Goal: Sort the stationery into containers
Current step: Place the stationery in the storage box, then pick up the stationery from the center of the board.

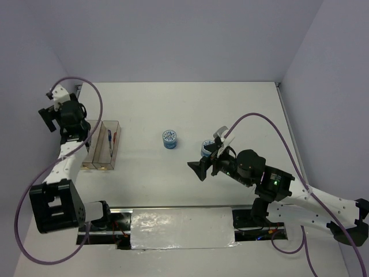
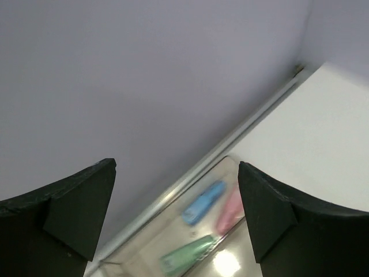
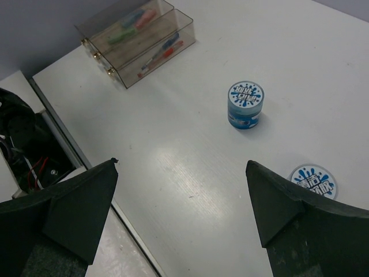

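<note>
Between the black fingers of the left gripper we saw a light-blue bar, a pink bar and a green bar in a clear, amber-tinted bin. Beyond the black fingers of the right gripper we found a blue tub, its white top splashed with blue. A second tub, just beside the right finger, was patterned alike. Blue and red pens lay in the tinted bins. The table was white, the wall pale lilac.
</note>
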Controlling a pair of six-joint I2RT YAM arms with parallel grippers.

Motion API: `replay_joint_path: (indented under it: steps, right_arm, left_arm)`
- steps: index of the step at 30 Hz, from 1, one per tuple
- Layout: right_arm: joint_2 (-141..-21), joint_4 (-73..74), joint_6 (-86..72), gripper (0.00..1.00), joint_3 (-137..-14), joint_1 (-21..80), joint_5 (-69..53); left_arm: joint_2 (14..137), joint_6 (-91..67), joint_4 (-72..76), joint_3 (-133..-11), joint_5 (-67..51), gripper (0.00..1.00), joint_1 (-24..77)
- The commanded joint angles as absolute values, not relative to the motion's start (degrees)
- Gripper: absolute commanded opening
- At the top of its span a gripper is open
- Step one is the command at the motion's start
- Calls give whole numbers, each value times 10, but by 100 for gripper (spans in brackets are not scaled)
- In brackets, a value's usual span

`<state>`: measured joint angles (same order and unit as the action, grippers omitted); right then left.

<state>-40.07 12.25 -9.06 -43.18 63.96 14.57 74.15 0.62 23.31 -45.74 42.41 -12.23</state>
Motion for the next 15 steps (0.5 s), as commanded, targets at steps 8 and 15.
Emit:
replay_joint_path:
  steps: [8, 15]
  right_arm:
    - [-368, 144, -106, 100, -465, 640, 193]
    - [-309, 209, -164, 100, -456, 640, 223]
  left_arm:
    - [744, -298, -43, -718, -91, 99, -38]
    - [862, -316, -154, -792, -41, 99, 197]
